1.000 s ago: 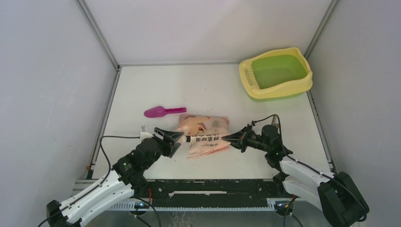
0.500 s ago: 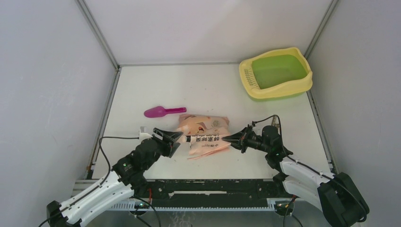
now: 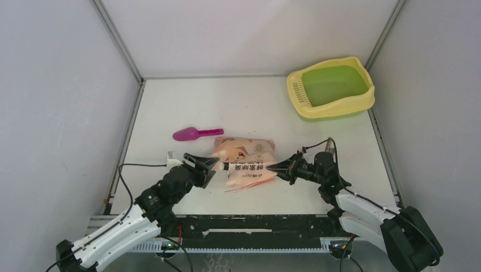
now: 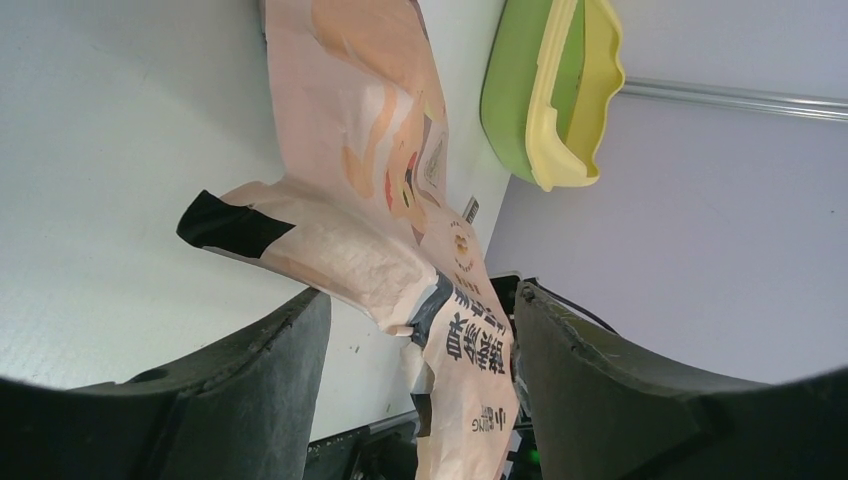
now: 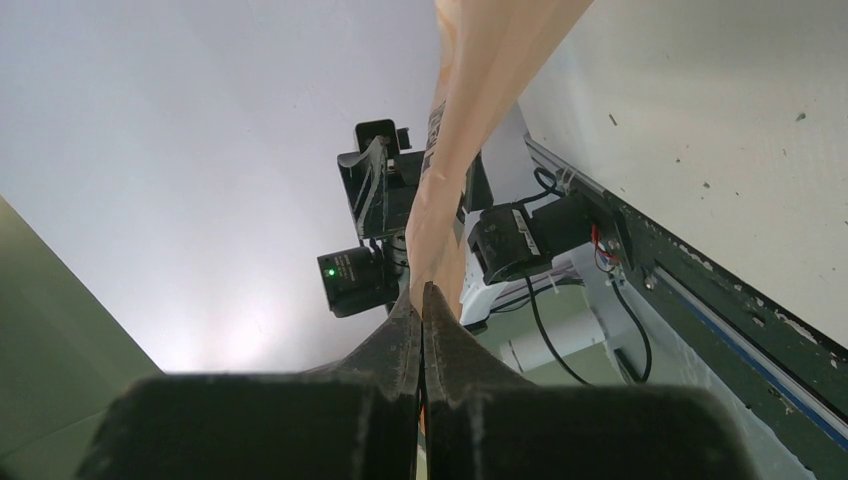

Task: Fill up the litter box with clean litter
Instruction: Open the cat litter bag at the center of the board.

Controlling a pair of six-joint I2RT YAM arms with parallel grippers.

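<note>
The litter box [image 3: 332, 88] is seen well beyond the bag [image 3: 245, 161], to its right, its green basin floor shown uncovered. The bag's right edge is pinched by the closed right gripper [image 3: 270, 167]; its left end is flanked by the wide-spread left gripper [image 3: 212, 170].

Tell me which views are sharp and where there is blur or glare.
Top external: even light, sharp, faint shadows. Left wrist: left gripper dark and blurred, bag and litter box sharp. Right wrist: right gripper blurred, pale glare on the wall.
</note>
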